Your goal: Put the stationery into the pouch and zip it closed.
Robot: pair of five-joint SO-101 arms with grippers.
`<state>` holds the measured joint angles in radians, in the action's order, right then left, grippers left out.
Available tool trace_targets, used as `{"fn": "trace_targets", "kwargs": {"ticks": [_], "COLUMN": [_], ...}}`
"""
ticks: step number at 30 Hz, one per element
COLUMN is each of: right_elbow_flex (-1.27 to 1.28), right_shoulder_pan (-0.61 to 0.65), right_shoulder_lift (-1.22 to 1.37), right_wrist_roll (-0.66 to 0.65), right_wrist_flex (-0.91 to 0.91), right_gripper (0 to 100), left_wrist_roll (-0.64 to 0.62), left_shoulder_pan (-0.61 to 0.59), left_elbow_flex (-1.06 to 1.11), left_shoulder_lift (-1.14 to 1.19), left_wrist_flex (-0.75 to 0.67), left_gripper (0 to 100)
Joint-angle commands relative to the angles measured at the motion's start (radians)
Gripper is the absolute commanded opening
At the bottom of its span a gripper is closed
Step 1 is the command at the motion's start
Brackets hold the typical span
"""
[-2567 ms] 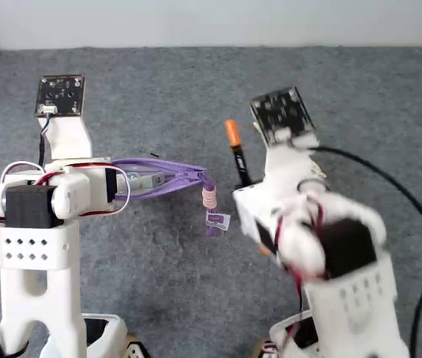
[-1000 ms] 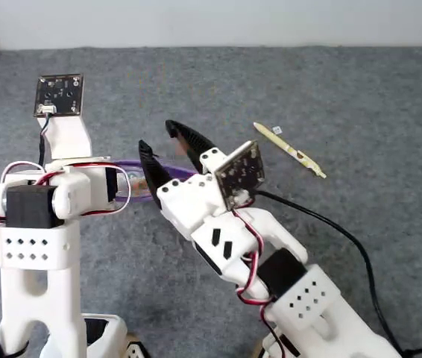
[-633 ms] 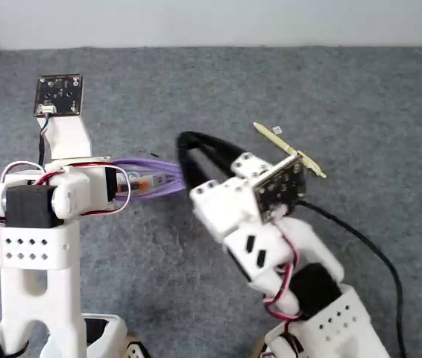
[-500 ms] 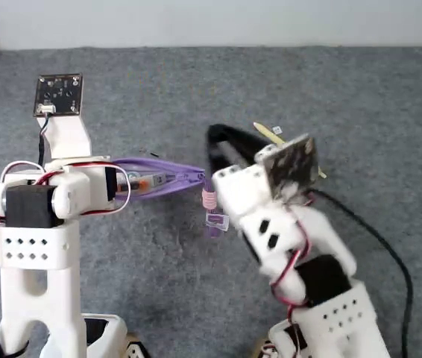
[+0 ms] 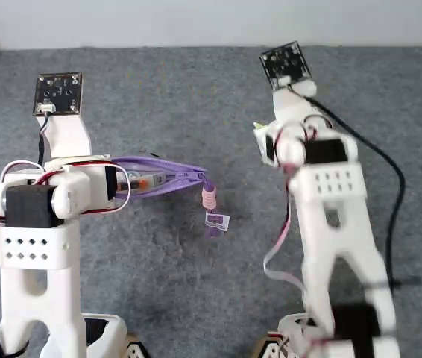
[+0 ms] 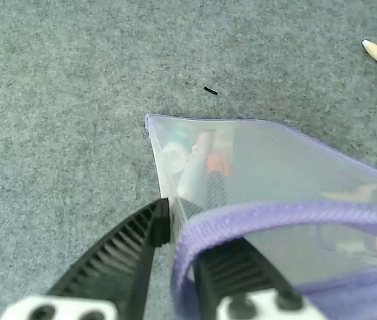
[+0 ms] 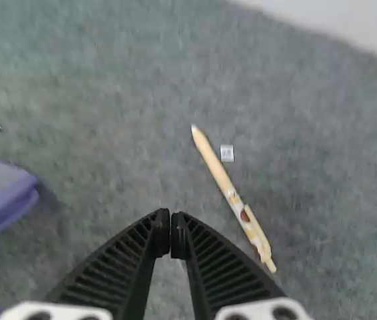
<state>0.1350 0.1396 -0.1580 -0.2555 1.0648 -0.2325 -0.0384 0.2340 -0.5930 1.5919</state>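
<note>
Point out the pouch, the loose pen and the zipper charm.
pouch (image 6: 275,167), left wrist view, its mesh side.
pen (image 7: 231,193), right wrist view, mid-barrel.
zipper charm (image 5: 209,198), high view, its pink coil.

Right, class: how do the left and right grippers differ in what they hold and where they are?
The left gripper is clamped on the edge of the pouch; the right gripper holds nothing. The left gripper sits at the pouch; the right gripper hangs near the cream pen. Both are shut.
</note>
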Motion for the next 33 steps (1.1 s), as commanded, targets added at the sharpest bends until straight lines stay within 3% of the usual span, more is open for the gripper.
{"fn": "trace_targets", "kwargs": {"ticks": [1, 6, 13, 23, 33], "right_elbow_flex": [-0.210, -0.427, -0.600, -0.832, -1.091], "right_shoulder_pan": [-0.025, -0.033, -0.036, -0.054, -0.070], "right_shoulder_lift": [0.168, 0.369, 0.607, 0.908, 1.170], "right_wrist_roll": [-0.058, -0.109, -0.209, -0.295, -0.298], "right_wrist_flex": [0.094, 0.205, 0.199, 0.128, 0.203], "right_gripper": [9.0, 27.3, 21.4, 21.4, 21.3], "left_wrist_roll": [-0.005, -0.005, -0.005, 0.015, 0.011], "left_shoulder_pan": [0.006, 0.006, 0.006, 0.003, 0.003], "left_elbow_flex": [-0.031, -0.031, -0.030, -0.030, -0.030], "left_shoulder_lift": [-0.002, -0.002, -0.002, -0.002, -0.002], "left_wrist_flex": [-0.025, -0.025, -0.025, -0.025, -0.025], "left_gripper": [1, 1, 1, 1, 1]}}
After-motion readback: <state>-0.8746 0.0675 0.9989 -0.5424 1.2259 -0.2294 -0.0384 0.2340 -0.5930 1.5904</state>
